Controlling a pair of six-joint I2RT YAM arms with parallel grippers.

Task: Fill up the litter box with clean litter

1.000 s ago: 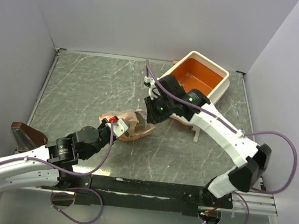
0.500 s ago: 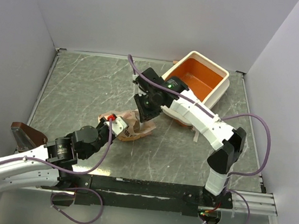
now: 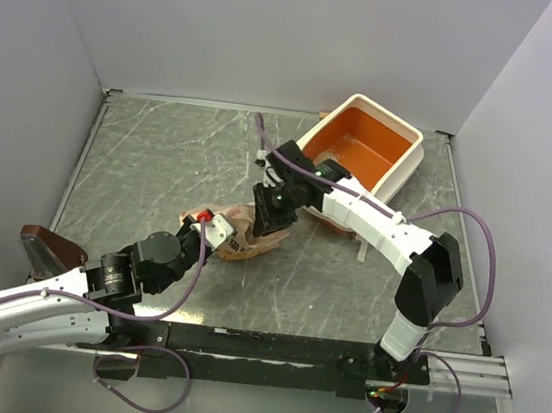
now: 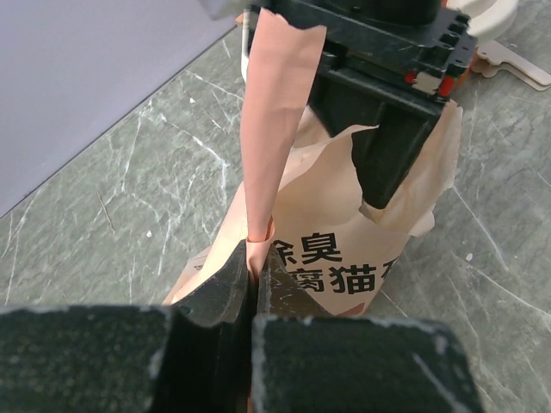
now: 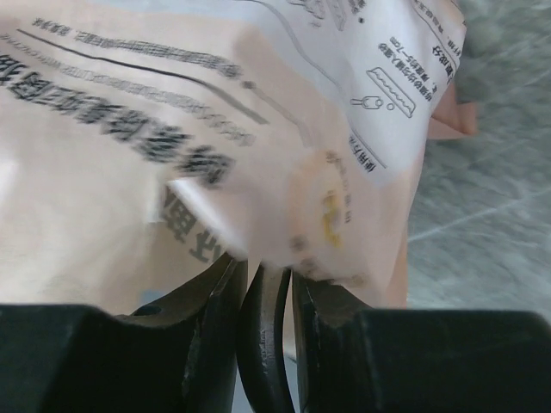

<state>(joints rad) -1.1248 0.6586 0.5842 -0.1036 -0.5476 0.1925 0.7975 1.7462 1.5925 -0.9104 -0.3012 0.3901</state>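
The litter box [image 3: 368, 145] stands at the back right, orange inside with a cream-white rim; some pale litter shows in it. A pink-orange printed paper bag [image 3: 240, 234] sits mid-table. My left gripper [image 3: 213, 229] is shut on the bag's left top edge; the left wrist view shows the jaws [image 4: 253, 268] pinching a strip of the bag [image 4: 344, 258]. My right gripper [image 3: 272, 222] is at the bag's right top edge, and its jaws [image 5: 265, 284] are closed on the black handle of a scoop. It also shows in the left wrist view [image 4: 389, 163].
A flat pale tool [image 3: 361, 245] lies on the table between the bag and the box, also showing in the left wrist view [image 4: 516, 62]. A brown object [image 3: 47, 249] sits at the table's left edge. Grey walls enclose three sides.
The right arm swung left from the box side, then came down onto the bag's right top edge. The left arm and the bag have barely moved.
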